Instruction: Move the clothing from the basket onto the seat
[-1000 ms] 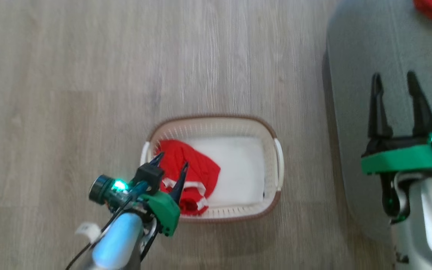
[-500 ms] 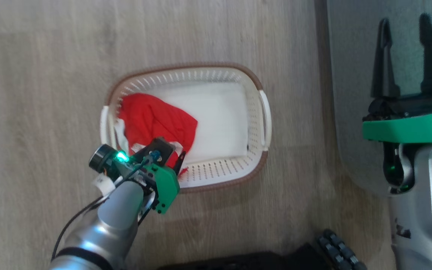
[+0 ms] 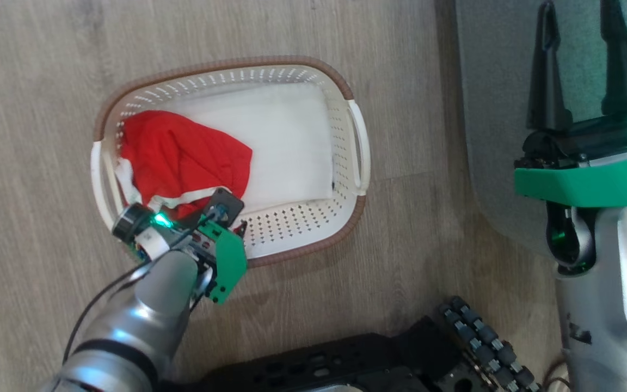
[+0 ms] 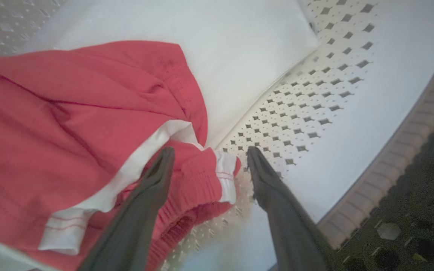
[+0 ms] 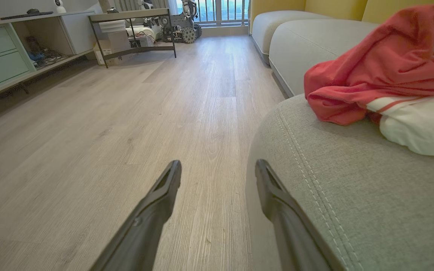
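**One garment on the seat, one left in the basket**

I'd call this partly done. Some clothing (image 5: 382,64) already lies on the seat (image 5: 352,188), while a red garment (image 3: 183,152) sits at the left end of the basket (image 3: 302,68), on the white liner (image 3: 292,141). My left gripper (image 4: 209,150) reaches down into the basket, fingers spread wide astride the striped hem (nothing pinched yet). My right gripper (image 5: 217,162) hovers by the seat's edge, wide open and empty.

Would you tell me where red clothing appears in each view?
Head view: clothing in the basket's left end.
Left wrist view: left half, hem between the open left gripper's fingers.
Right wrist view: another garment, upper right, on the seat.
Shared: basket wall, head and left wrist views.
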Motion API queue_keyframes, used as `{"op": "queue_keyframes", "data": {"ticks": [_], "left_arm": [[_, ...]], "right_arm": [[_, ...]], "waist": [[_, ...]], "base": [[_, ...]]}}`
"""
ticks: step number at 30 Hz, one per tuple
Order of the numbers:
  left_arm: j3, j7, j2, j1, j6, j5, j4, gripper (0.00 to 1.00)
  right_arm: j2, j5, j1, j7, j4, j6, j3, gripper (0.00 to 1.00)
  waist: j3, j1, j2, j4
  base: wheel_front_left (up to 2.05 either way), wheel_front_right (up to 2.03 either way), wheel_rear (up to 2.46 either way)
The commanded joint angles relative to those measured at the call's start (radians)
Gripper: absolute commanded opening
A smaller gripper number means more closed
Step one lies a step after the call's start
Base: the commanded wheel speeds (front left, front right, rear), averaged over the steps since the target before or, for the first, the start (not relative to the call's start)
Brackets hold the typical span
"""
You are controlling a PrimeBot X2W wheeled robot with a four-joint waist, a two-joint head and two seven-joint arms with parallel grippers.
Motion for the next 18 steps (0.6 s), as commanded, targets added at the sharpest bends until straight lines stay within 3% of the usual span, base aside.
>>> {"op": "queue_keyframes", "data": {"ticks": [1, 13, 14, 15, 18], "left_arm": [[0.007, 0.007, 0.008, 0.003, 0.005, -0.005, 0.004, 1.0], [-0.036, 0.144, 0.021, -0.037, 0.015, 0.012, 0.055, 1.0], [-0.04, 0.169, 0.024, -0.039, 0.014, 0.011, 0.059, 0.72], [-0.042, 0.182, 0.025, -0.039, 0.013, 0.01, 0.06, 0.57], [-0.048, 0.192, 0.03, -0.039, 0.013, 0.008, 0.062, 0.26]], "right_arm": [[0.002, 0.012, 0.007, -0.006, -0.039, 0.0, 0.024, 1.0], [0.002, 0.041, -0.004, -0.006, -0.043, 0.0, 0.054, 1.0], [0.002, 0.044, -0.005, -0.006, -0.041, 0.0, 0.055, 1.0], [0.002, 0.046, -0.006, -0.006, -0.04, 0.0, 0.056, 1.0], [0.002, 0.051, -0.007, -0.006, -0.036, 0.0, 0.058, 1.0]], "waist": [[0.012, -0.0001, 0.0001, -0.012], [0.038, -0.0001, 0.0001, -0.045], [0.037, -0.0001, 0.0001, -0.049], [0.036, -0.0001, 0.0001, -0.05], [0.031, -0.0001, 0.0001, -0.054]], "base": [[0.0, 0.0, 0.0], [0.0, 0.0, 0.0], [0.0, 0.0, 0.0], [0.0, 0.0, 0.0], [0.0, 0.0, 0.0]]}}
